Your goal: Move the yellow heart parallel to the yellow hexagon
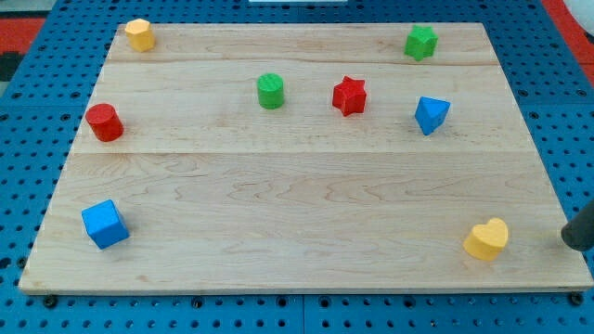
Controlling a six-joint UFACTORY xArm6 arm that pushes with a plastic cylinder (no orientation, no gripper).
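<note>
Yellow heart sat lower right of wooden surface, my tip just right of it, apart, off the edge, yellow hexagon upper left, no hand fitted, just a bare rod, nothing held.

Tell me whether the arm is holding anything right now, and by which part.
Nothing is held. My tip is a bare rod end at the view's right edge, just right of the yellow heart block, apart from it.
</note>
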